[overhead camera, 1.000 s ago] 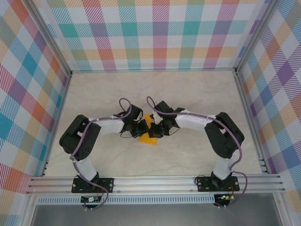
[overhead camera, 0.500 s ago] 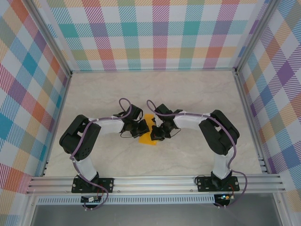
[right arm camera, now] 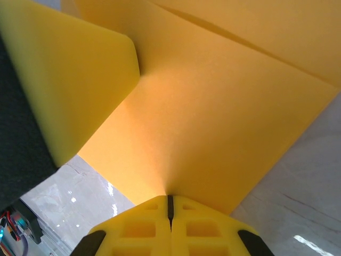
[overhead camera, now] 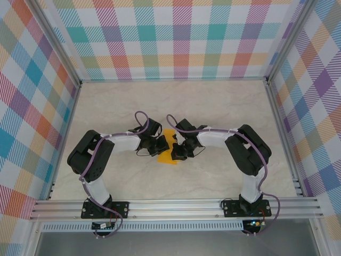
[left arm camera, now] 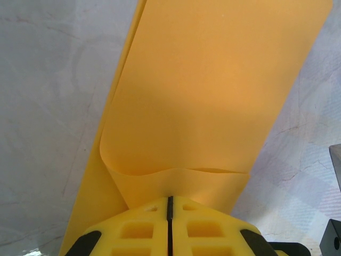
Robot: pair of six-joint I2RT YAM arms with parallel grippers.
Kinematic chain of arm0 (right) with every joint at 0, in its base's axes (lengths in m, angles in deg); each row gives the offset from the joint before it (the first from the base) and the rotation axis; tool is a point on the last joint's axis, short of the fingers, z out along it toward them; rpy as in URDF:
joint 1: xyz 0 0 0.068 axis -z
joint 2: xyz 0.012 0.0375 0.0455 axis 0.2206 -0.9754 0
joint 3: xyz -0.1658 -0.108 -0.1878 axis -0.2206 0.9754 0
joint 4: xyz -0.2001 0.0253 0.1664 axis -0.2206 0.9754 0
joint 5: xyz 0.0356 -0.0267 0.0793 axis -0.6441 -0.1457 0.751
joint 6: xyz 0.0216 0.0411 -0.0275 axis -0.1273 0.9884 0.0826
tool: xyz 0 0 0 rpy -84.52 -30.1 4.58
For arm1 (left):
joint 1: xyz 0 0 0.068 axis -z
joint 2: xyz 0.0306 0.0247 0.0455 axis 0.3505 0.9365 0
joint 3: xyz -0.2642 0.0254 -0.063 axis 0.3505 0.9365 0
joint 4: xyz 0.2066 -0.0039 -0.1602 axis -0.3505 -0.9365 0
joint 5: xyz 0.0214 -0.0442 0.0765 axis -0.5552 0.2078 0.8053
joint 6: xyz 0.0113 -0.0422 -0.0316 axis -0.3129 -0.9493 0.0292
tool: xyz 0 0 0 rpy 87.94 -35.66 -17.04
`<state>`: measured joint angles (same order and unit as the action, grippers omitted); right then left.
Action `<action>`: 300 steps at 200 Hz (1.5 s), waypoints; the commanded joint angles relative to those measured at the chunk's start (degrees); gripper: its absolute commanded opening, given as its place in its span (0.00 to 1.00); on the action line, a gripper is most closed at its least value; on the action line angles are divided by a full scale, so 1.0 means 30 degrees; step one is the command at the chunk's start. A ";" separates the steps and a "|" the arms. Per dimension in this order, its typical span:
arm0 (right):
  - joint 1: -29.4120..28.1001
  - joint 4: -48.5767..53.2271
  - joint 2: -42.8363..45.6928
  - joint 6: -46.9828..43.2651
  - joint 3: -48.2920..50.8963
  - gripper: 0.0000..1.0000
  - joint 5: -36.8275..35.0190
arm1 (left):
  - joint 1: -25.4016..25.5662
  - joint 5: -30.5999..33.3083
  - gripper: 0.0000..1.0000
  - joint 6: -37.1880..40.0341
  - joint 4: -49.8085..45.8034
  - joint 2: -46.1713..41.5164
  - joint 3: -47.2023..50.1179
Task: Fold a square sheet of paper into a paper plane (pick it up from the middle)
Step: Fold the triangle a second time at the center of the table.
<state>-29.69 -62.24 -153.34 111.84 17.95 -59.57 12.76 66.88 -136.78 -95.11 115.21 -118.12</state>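
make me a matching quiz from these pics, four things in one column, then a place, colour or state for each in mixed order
Things
1. left gripper
2. right gripper
3. sheet of paper
4. table

Descriptions
a. pale and marbled
b. shut on the paper, on its left in the top view
c. orange-yellow, folded over, pinched from two sides
d. shut on the paper, on its right in the top view

Pairs: 1-b, 2-d, 3-c, 4-a

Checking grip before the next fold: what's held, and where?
The square sheet of paper, by both: the left gripper pinches a folded-over edge, the right gripper an edge on the opposite side.
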 commanded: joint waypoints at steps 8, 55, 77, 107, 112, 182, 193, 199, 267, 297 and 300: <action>-0.0005 0.1139 0.0349 -0.0225 0.0937 0.02 -0.0190 | 0.0011 0.0846 0.08 -0.0252 -0.2042 0.0940 0.0653; -0.0005 0.1250 0.1151 -0.0850 0.2084 0.03 0.0621 | 0.0011 0.0876 0.08 -0.0277 -0.2101 0.1003 0.0671; -0.0005 0.1397 0.1569 -0.1193 0.2359 0.02 0.0784 | 0.0011 0.0840 0.08 -0.0248 -0.2101 0.0995 0.0640; 0.0023 0.1031 0.3152 -0.1310 0.2177 0.02 -0.0101 | 0.0011 0.0759 0.08 -0.0245 -0.1984 0.1056 0.0645; 0.0009 0.0808 0.3422 -0.1225 0.2160 0.03 -0.0256 | 0.0011 0.0730 0.08 -0.0245 -0.1973 0.1069 0.0660; -0.0013 -0.0554 0.1350 -0.0247 0.0238 0.03 -0.0190 | 0.0011 0.0612 0.08 -0.0248 -0.1867 0.0972 0.0646; -0.0005 -0.0530 0.1014 -0.0219 0.0037 0.03 -0.0189 | 0.0011 0.0556 0.08 -0.0273 -0.1838 0.0994 0.0639; -0.0005 -0.0515 0.0817 -0.0238 -0.0008 0.03 -0.0232 | 0.0011 0.0528 0.08 -0.0263 -0.1809 0.1002 0.0628; -0.0005 0.0369 -0.0106 -0.0671 0.0848 0.02 -0.0968 | -0.0088 0.0669 0.08 0.0256 -0.1748 0.0798 0.0338; 0.0002 0.1640 -0.0270 -0.0987 0.1173 0.02 -0.1975 | -0.0538 0.0468 0.08 0.1698 -0.0808 0.0932 0.0053; -0.0004 0.1900 -0.0347 -0.0980 0.1101 0.02 -0.2152 | -0.0596 0.0415 0.08 0.1859 -0.0661 0.0965 0.0060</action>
<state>-29.60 -63.40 -152.24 110.03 19.41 -61.21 12.30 66.66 -135.40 -95.15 115.23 -118.23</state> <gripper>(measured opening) 0.028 0.086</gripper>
